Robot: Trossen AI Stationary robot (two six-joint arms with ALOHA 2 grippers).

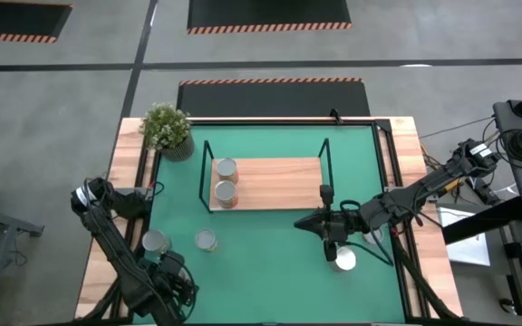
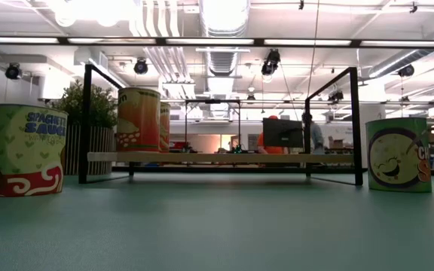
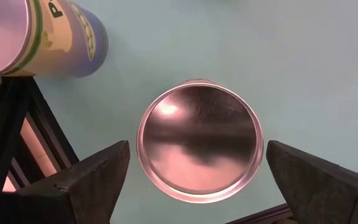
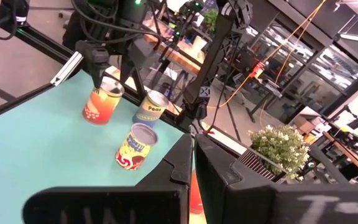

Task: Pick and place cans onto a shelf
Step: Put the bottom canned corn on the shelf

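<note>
The left gripper (image 3: 197, 153) was held low at about 7 o'clock on the green mat (image 1: 270, 272), its fingers spread wide to either side of an upright can (image 3: 197, 144). The can's shiny lid was centred in the gap and neither finger touched it. The pose was judged to be a top-down approach lined up for a grasp. A Peas can (image 3: 61, 37) stood just beside it, close enough that a clean descent would be needed. A spaghetti-sauce can (image 1: 206, 239) was set at 3 o'clock of the Peas can, well clear of the gripper.

At about 3 o'clock on the mat, the right gripper (image 4: 193, 163) was kept with its fingers pressed together and nothing between them. It was parked beside two cans, apparently waiting.

Farther back, at mid-table, the shelf (image 1: 279, 181) was placed lengthwise. Two cans (image 1: 225, 167) (image 1: 226, 192) were stood at its 9 o'clock end, leaving the rest of the board free for the others. A potted plant (image 1: 166, 127) was seen at 11 o'clock, off the mat's corner.
</note>
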